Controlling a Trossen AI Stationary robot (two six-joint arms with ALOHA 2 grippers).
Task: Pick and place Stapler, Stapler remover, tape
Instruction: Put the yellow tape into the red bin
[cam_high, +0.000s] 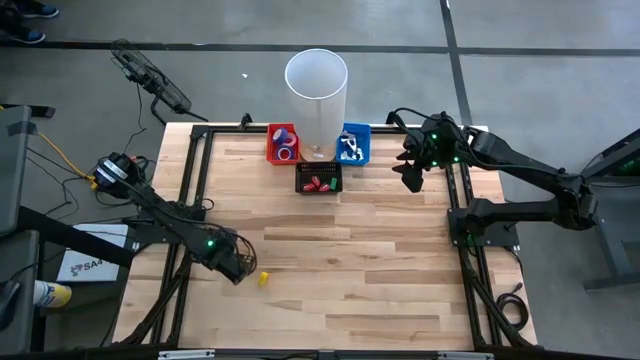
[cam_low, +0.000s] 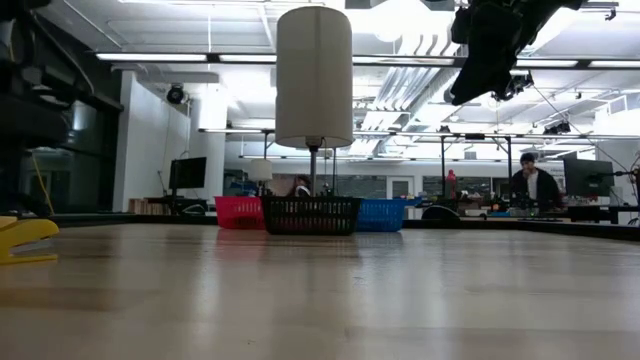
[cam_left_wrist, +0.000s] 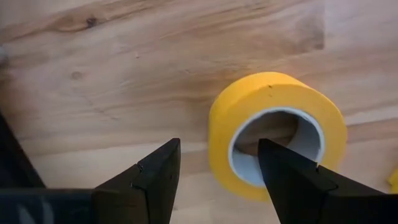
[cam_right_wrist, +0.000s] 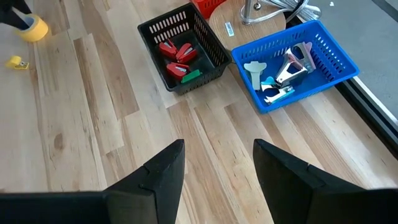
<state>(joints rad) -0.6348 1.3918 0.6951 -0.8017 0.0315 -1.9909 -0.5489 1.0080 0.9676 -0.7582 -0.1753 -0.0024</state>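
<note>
Yellow tape (cam_left_wrist: 273, 134) lies on its side on the bare wooden table (cam_high: 380, 280) near its left front, and the left gripper (cam_left_wrist: 217, 180) sits low over it with one finger (cam_left_wrist: 292, 180) inside the ring and the other outside, the jaws parted and seemingly not yet pinching the wall. Far back, the red bin (cam_high: 282, 143) already holds tape rolls, the black basket (cam_right_wrist: 180, 53) red staplers and the blue bin (cam_right_wrist: 298, 65) removers, so only this roll and a small yellow piece (cam_high: 264, 278) beside it look left. Up by the blue bin the right gripper (cam_right_wrist: 217, 180) waits in the air, partly spread and empty.
</note>
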